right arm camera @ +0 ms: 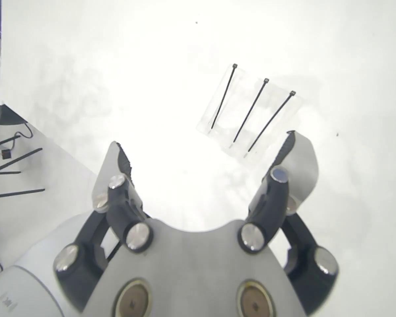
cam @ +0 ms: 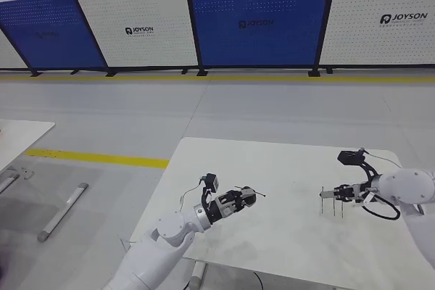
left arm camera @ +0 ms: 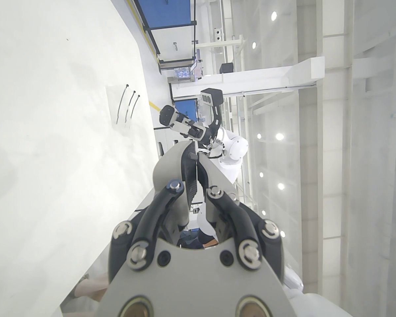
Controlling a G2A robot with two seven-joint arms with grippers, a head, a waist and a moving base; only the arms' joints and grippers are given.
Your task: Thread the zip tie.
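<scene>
Closest to your lens are the left gripper's (left arm camera: pixel 195 156) own fingers (left arm camera: pixel 171 166). They are pressed together on a thin black strip that you can take to be the zip tie (cam: pixel 255 193). In the top view the strip juts out sideways from that gripper (cam: pixel 238 199), towards the other arm, and a small dark knob at its free end is probably the head. The gripper holds it clear of the table (cam: pixel 275 246), over the near left part. This looks deliberate, since a tie held in the air with one end free gives the second gripper something to catch.

The right gripper (right arm camera: pixel 204 139) has its fingers (right arm camera: pixel 122 159) spread wide with nothing between them. It hangs over the far right part of the table, above three loose zip ties (right arm camera: pixel 250 110). These lie side by side but apart on a clear sheet (right arm camera: pixel 239 100), with their heads all pointing the same way (probably laid out like that so each can be picked singly). The top view shows this gripper (cam: pixel 332 193) directly over them.

By my reading the threading has not begun. One tie is in hand, but its tail and head are not yet brought together. You will probably need the open right gripper to take the free end, and the strip is thin and springy, so expect it to flick aside if the pinch lands off-centre.
</scene>
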